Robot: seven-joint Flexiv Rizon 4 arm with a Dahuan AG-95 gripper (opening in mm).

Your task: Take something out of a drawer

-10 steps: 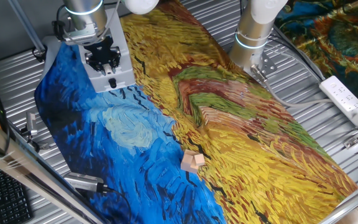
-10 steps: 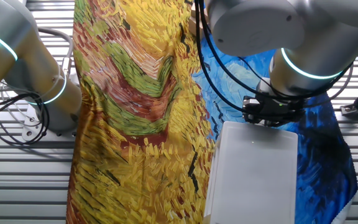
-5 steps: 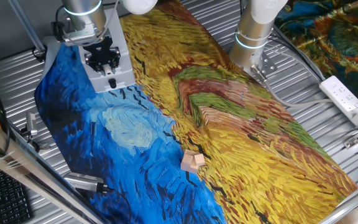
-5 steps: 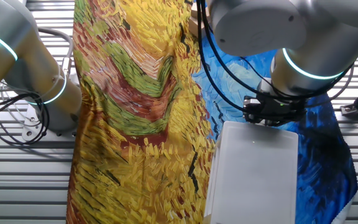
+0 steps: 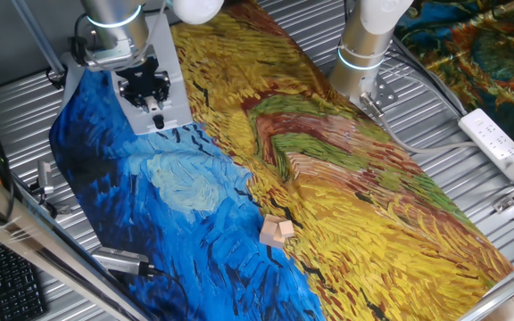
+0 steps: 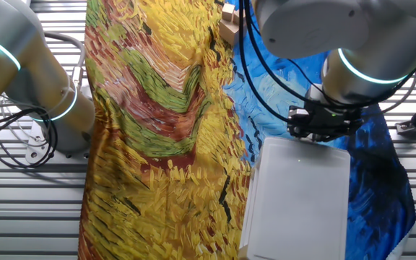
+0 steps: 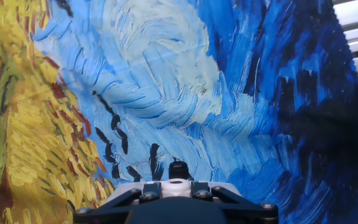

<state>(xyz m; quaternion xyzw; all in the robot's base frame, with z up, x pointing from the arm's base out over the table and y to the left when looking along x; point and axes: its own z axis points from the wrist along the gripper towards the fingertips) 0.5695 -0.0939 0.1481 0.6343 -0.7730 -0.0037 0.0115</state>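
Observation:
The boxy grey unit (image 5: 169,82) stands at the back left on the painted cloth; from the other side it shows as a pale slab (image 6: 298,198). My gripper (image 5: 154,105) hangs over its front edge, also seen in the other fixed view (image 6: 323,130). In the hand view my gripper (image 7: 176,191) is shut on the drawer's small white knob (image 7: 176,184), with one dark finger (image 7: 149,191) on each side. The pale drawer front (image 7: 230,185) shows just behind the fingers. The inside of the drawer is hidden.
Small wooden blocks (image 5: 276,232) lie on the cloth near the front, also seen in the other fixed view (image 6: 227,13). A second arm's base (image 5: 364,45) stands at the back right. A power strip (image 5: 500,143) lies on the right, a keyboard (image 5: 7,285) at the front left.
My arm and gripper have shifted slightly, with the knob still held. In the other fixed view the grey unit's top has shifted a little to the right.

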